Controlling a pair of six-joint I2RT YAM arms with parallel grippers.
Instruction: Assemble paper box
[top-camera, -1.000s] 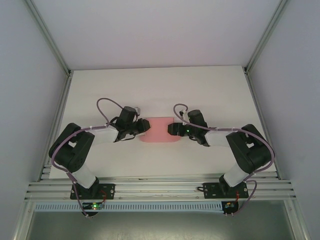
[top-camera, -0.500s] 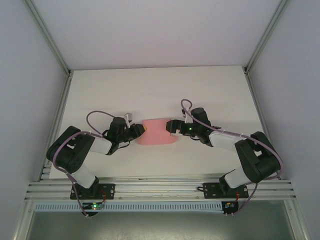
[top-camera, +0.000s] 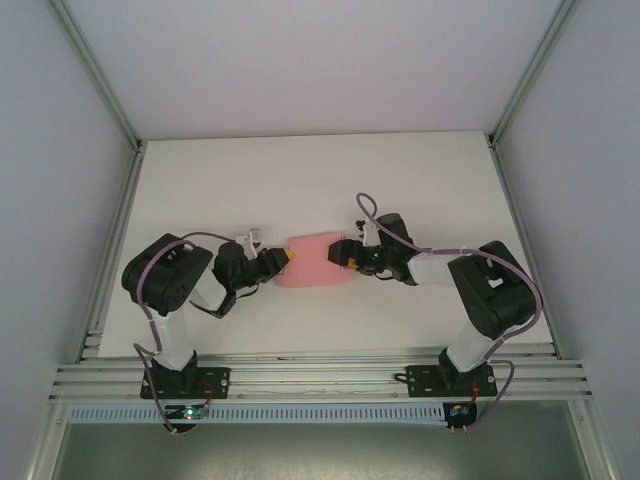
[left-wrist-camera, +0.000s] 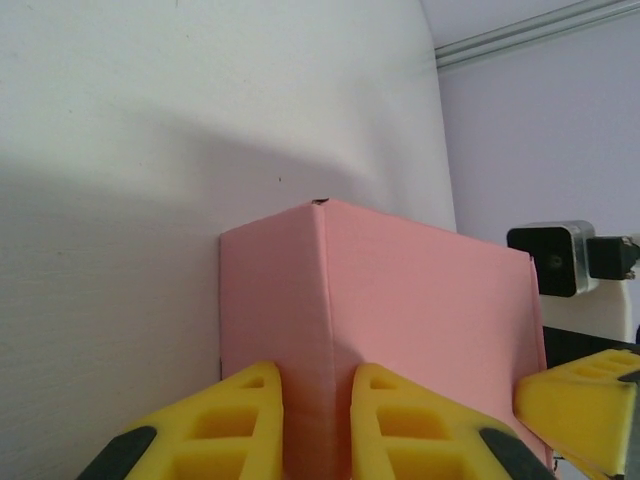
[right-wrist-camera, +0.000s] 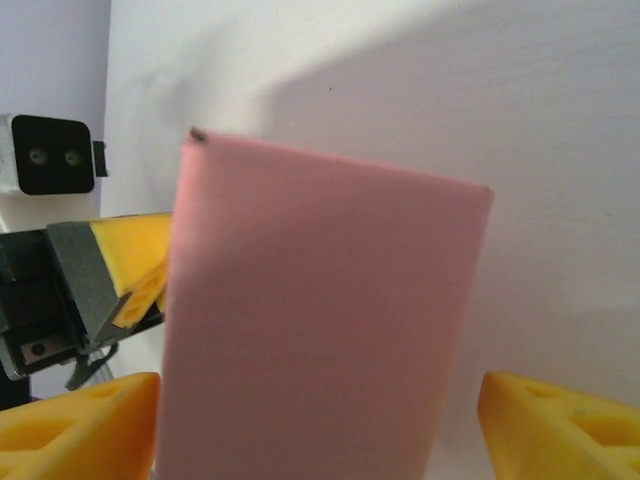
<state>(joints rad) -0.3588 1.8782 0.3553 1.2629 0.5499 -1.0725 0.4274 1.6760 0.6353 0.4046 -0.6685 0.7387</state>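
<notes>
Fingers (left-wrist-camera: 235, 425) of your left gripper (left-wrist-camera: 317, 435) sit almost together in its wrist view, clamped on a folded edge of the paper box (left-wrist-camera: 420, 300). Past them the pink card runs off over the white table (left-wrist-camera: 150, 120). Your right gripper (right-wrist-camera: 318, 410) stands wide apart, with the box's end between its yellow fingers and not pinched. From above, you see the box lying mid-table between the two grippers, the left one at its left end and the right one at its right end.
</notes>
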